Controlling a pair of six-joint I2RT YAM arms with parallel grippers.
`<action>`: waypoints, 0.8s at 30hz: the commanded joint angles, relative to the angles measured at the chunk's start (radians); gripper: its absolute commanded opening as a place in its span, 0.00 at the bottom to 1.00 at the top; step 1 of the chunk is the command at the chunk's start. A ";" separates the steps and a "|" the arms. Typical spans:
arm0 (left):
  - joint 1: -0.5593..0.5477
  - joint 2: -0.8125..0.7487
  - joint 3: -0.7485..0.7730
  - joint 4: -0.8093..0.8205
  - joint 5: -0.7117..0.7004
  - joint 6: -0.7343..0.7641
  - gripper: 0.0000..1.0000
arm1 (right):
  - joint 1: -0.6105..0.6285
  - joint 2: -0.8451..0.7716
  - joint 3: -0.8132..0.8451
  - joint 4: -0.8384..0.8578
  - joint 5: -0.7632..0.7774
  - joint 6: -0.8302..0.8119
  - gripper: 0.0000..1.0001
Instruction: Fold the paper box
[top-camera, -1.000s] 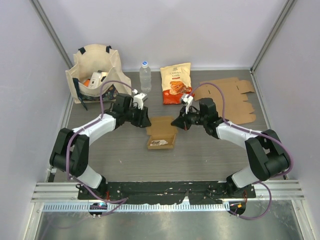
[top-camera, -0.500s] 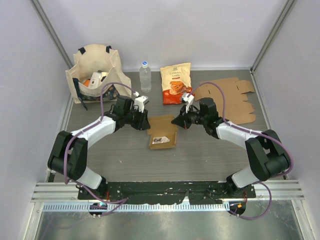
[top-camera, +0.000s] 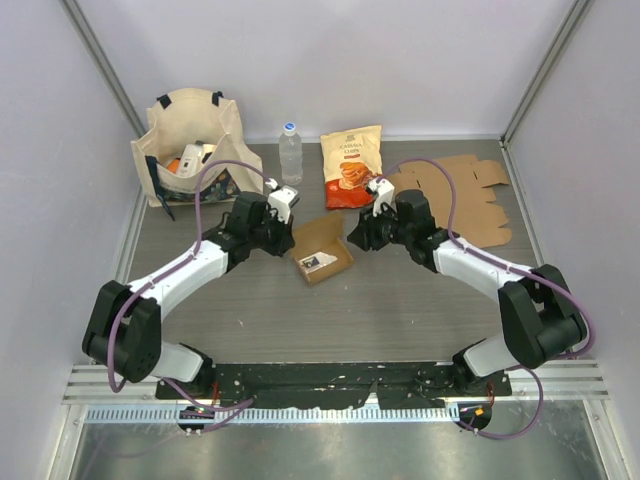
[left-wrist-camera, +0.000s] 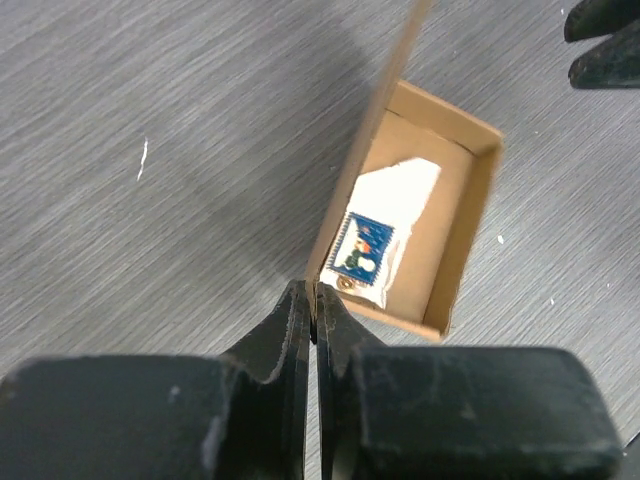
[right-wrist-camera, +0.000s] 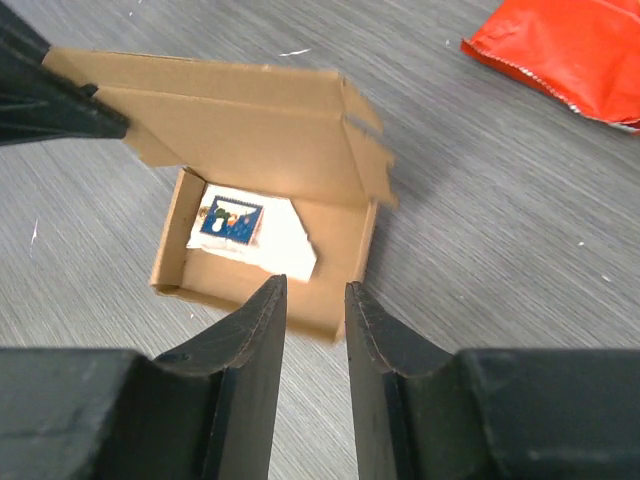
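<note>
Clamped the left gripper (left-wrist-camera: 313, 295) fully closed on the edge of the lid (right-wrist-camera: 230, 120). Swung the paper box (top-camera: 322, 257) askew at the middle of the table (top-camera: 250, 310), against its squarer lie a second earlier, with the lid upright over its base. Held the right gripper (right-wrist-camera: 312, 290) clear, just beside it, fingers narrowly parted, holding nothing. Judged ready for closing the lid.
</note>
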 joint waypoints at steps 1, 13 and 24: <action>-0.010 -0.035 -0.005 0.050 -0.065 0.038 0.07 | 0.009 -0.021 0.104 -0.120 0.059 -0.005 0.36; -0.028 -0.016 -0.002 0.028 -0.022 0.096 0.07 | -0.095 0.178 0.178 0.019 -0.216 -0.221 0.59; -0.036 -0.029 -0.019 0.032 -0.016 0.121 0.06 | -0.093 0.322 0.313 -0.038 -0.349 -0.281 0.51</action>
